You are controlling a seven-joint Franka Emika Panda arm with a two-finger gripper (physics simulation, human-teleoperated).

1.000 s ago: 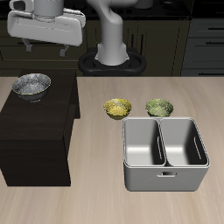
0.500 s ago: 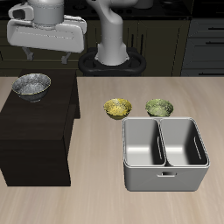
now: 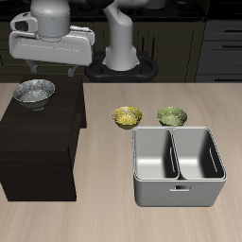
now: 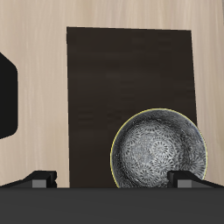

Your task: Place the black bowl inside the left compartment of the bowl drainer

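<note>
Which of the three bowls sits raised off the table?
The black bowl, alone on the dark cabinet; both yellow-green bowls rest on the table beside the bowl drainer.

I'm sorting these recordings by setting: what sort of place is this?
Probably a simulated kitchen: dark drawer fronts line the back, and a pale wooden table carries a grey metallic two-well bowl drainer, a silvery speckled black bowl and two small yellow-green bowls.

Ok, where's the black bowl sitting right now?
The black bowl rests on top of the dark cabinet, near its back corner, well apart from the bowl drainer; the gripper hangs above it.
</note>
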